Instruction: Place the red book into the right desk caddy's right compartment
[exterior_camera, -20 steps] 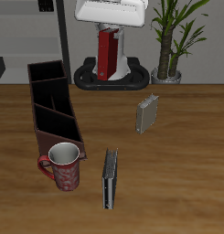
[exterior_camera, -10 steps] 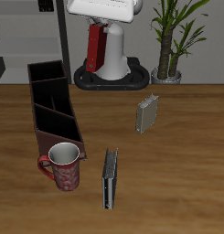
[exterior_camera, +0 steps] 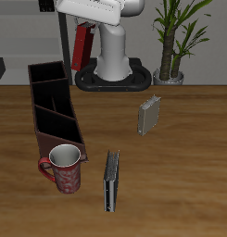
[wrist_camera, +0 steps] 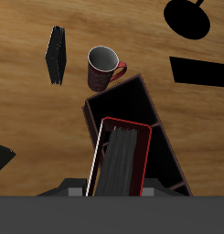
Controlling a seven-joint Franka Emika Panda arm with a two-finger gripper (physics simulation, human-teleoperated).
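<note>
My gripper (exterior_camera: 85, 26) is shut on the red book (exterior_camera: 82, 45) and holds it upright, high in the air, behind and above the back end of the right desk caddy (exterior_camera: 38, 111). The caddy is a long maroon-brown box that runs from the back toward the table's front edge. Its squarish right compartment (exterior_camera: 47, 73) is the end section farthest back and is dark inside. In the wrist view the red book (wrist_camera: 133, 128) fills the space between the dark fingers (wrist_camera: 121, 163), with the caddy (wrist_camera: 148, 99) below it.
A red mug (exterior_camera: 63, 168) stands at the caddy's near end and also shows in the wrist view (wrist_camera: 102, 66). A dark grey book (exterior_camera: 111, 181) stands near the front edge. A small light grey book (exterior_camera: 149, 115) is mid-table. A potted plant (exterior_camera: 170, 46) stands at the back.
My gripper has carried the red book higher and sideways toward the caddy's side. The book now tilts slightly. Nothing on the table has moved.
</note>
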